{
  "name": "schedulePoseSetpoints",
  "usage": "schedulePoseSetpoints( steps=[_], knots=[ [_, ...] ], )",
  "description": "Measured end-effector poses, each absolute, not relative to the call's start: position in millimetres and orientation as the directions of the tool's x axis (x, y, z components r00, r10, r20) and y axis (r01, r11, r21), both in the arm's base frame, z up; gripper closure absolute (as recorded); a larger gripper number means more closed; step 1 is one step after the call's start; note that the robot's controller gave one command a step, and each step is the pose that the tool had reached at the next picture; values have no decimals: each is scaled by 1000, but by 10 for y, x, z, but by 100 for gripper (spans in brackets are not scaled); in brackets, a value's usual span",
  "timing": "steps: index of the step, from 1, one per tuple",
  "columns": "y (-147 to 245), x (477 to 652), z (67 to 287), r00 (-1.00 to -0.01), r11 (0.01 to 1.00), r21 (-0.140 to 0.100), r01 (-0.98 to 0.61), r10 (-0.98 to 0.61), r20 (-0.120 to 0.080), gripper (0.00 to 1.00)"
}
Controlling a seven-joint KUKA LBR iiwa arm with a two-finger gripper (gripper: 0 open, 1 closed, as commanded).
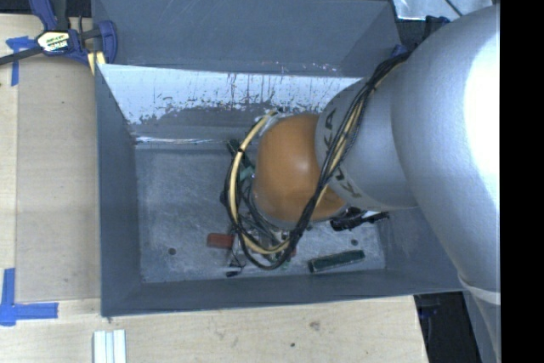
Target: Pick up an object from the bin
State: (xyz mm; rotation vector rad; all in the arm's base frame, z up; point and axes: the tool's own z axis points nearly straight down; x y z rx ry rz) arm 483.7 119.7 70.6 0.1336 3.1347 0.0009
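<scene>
Fingers masked by orange cover (285, 174) and cables (255, 246): released or clenched, cannot tell. Gripper (242, 255) low at bin (170, 200) floor, near-centre. Small red-brown piece (219, 241) just left; dark bar (336, 261) right. Judged step: grasp stage. Next: secure piece, lift straight, clear walls.

The orange-covered wrist (285, 174) is seen low over the middle of the grey bin (170, 183). A small reddish-brown piece (219, 240) is found at its near left, and a dark green bar (336, 261) by the near wall, right.
</scene>
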Motion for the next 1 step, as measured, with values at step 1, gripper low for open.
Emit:
schedulePoseSetpoints(
  steps=[1],
  knots=[
    [1197, 4837, 706, -996, 996, 1, 85, 85, -4, 100]
  ],
)
